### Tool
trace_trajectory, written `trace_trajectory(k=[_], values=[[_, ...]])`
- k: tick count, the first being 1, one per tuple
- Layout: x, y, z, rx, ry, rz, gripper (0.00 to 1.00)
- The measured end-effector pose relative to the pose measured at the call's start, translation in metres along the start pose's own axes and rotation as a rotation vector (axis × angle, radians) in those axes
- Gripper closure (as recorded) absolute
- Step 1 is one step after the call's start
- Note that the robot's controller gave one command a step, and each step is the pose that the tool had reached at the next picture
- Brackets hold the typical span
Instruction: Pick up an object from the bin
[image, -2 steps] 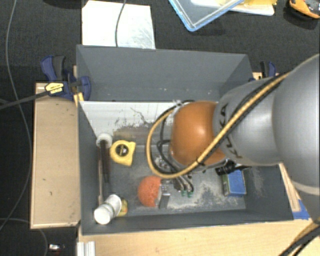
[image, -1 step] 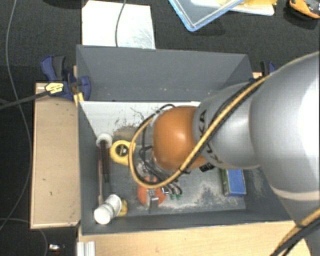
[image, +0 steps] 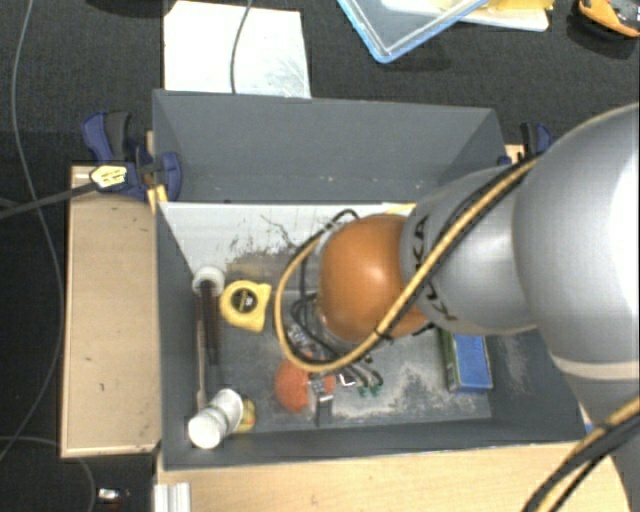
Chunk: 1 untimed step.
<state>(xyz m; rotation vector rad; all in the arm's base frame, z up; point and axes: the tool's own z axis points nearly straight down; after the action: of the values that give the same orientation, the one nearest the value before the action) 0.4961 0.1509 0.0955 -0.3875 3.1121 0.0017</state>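
My gripper (image: 324, 392) hangs low over the bin floor, near the front and middle, mostly hidden under the arm's orange cover. A small orange-red rounded thing (image: 291, 389) lies right beside it on its left, touching or nearly touching. A yellow tape measure (image: 244, 303) lies further back and to the left. What sits directly under the gripper is hidden.
A long black tool with a white end (image: 207, 325) runs along the left wall. A white and gold cylinder (image: 216, 420) lies in the front left corner. A blue and green flat block (image: 468, 362) rests at the right. The arm covers the bin's right half.
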Motion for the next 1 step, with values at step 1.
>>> trace_trajectory(k=[1], values=[[-0.0082,-0.0163,0.0110,-0.002,-0.004,0.306,0.00]])
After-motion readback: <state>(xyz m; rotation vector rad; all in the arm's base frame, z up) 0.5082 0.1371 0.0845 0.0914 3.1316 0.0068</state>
